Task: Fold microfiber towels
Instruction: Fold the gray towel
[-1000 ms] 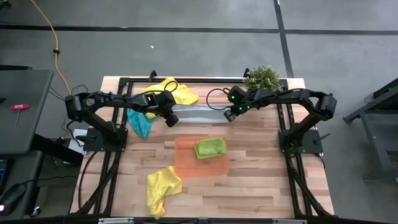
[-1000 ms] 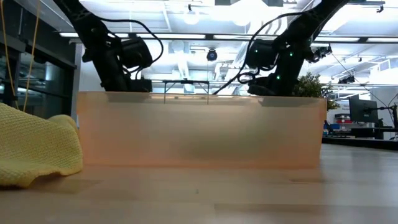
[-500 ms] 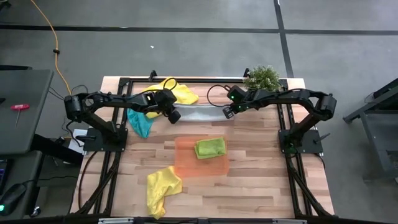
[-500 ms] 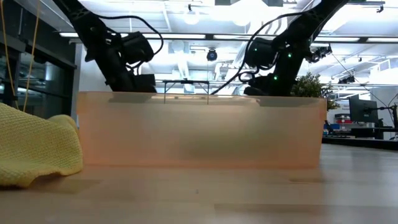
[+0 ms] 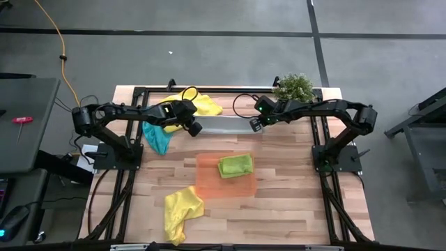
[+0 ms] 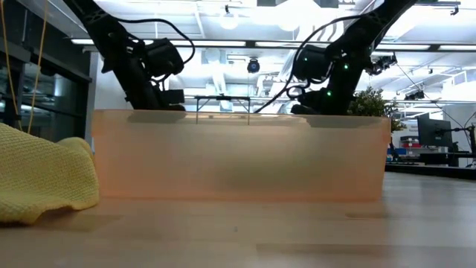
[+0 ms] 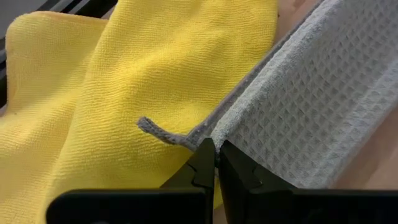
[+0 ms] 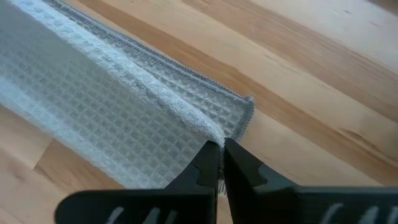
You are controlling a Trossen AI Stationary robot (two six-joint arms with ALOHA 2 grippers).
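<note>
Light grey waffle-weave microfiber towel (image 5: 221, 125), at twelve o'clock on the worktop (image 5: 293, 202): left fingers (image 7: 214, 163) and right fingers (image 8: 219, 163), closed, apparently pinch opposite corners; keep it taut, level.

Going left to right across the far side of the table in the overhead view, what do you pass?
Teal-blue microfiber cloth → left gripper, shut on the light grey waffle-weave towel → right gripper, shut on the same towel's other end → small bushy green potted plant.
</note>
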